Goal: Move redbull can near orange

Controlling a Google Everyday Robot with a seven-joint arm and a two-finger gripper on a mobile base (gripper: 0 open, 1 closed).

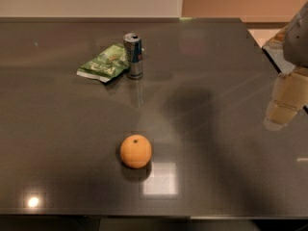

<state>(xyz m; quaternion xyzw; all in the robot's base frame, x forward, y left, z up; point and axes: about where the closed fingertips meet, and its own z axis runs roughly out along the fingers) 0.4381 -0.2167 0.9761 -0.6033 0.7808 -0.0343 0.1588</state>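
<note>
- The single camera looks down on the dark tabletop (226,186) from above its near edge, at a forward slant and not straight down.
- It faces the far edge, beyond which a pale wall runs along the top of the view.
- The tabletop fills nearly the whole view, and its far right corner shows at the upper right.
- The orange (135,151) lies nearer the camera, just left of centre. The redbull can (134,56) stands farther back.
- The tool (285,105) hangs at the right edge, close to the lens and above the tabletop.
</note>
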